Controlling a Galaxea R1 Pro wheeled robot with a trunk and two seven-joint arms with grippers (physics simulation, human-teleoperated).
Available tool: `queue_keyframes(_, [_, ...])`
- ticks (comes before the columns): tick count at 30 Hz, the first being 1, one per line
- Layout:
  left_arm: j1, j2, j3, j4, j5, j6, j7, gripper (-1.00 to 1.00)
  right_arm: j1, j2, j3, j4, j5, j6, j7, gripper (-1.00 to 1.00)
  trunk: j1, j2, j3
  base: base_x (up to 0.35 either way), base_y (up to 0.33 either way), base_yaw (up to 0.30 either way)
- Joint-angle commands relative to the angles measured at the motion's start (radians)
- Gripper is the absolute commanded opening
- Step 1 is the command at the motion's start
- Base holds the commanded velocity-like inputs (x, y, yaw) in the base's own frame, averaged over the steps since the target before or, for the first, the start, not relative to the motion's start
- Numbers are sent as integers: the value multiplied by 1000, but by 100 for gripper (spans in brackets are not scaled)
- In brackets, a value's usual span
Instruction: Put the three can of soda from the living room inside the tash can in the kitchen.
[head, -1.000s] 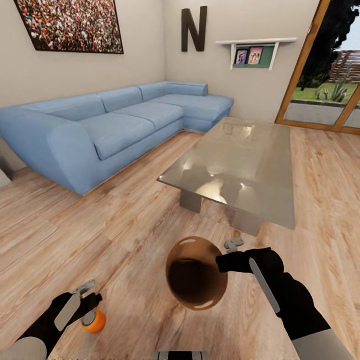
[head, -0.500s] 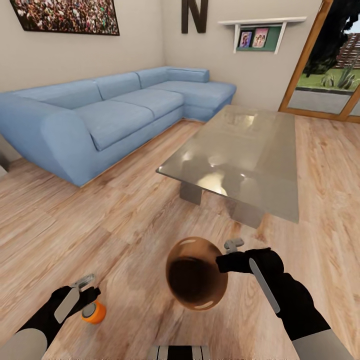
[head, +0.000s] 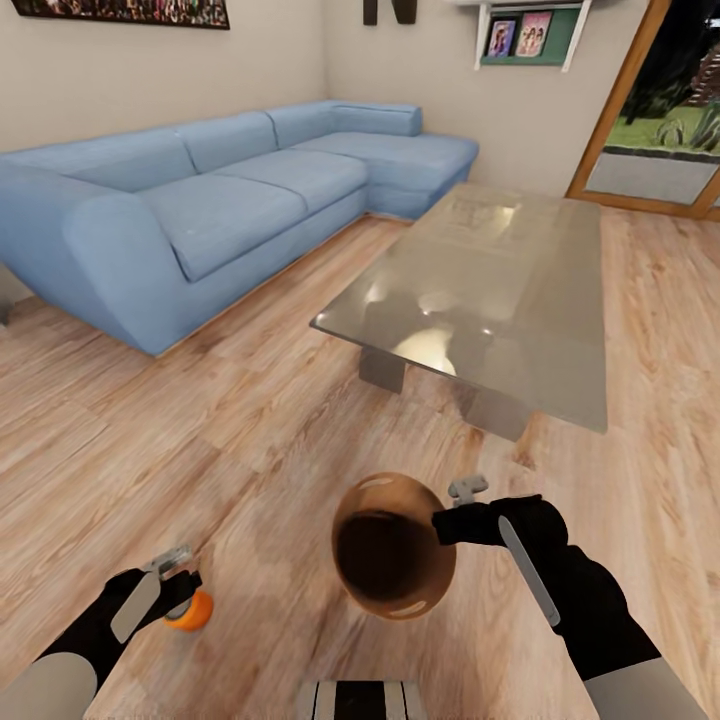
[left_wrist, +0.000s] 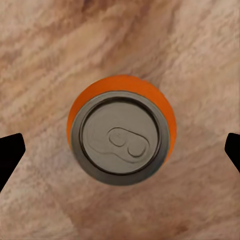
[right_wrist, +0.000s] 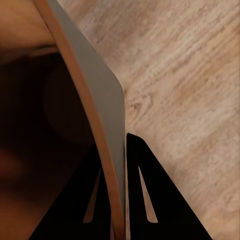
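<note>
One orange can (left_wrist: 121, 131) upright, axis vertical, silver top up.

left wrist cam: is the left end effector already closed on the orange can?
No. The orange can stands upright on the wood floor, with both fingertips of the left end effector spread wide, clear of its sides.

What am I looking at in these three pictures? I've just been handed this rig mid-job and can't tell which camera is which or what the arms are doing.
The large picture comes from the robot's head, looking down over two black arms at a living-room wood floor. The other two come from cameras at each wrist.

The right gripper is shut on the rim of the trash can, a pail with a copper-brown inside; the right wrist view shows its fingers either side of that wall.

The left gripper is open above an orange soda can standing on the floor, fingertips apart on both sides.

The grey low table and blue sofa lie beyond.
</note>
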Motion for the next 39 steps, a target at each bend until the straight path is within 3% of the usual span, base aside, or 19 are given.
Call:
queue_keyframes(1, [-1,0,0,0,0,0,0,100,0,0,0,0,-33,4,9,-100,0,0,-4,0,0,0])
queue_keyframes(16, [-15,1,0,0,-1,1,-1,100,0,0,-1,-1,-31,4,9,-100,7,-4,-62,0,0,0])
queue_keyframes(31, [-16,-4,-1,-1,-2,-3,0,100,0,0,-1,-3,-30,4,9,-100,8,-5,-73,0,0,0])
queue_keyframes(39, [-15,-4,-11,-1,-4,-37,1,100,1,0,-1,-5,-28,4,9,-100,8,-5,-73,0,0,0])
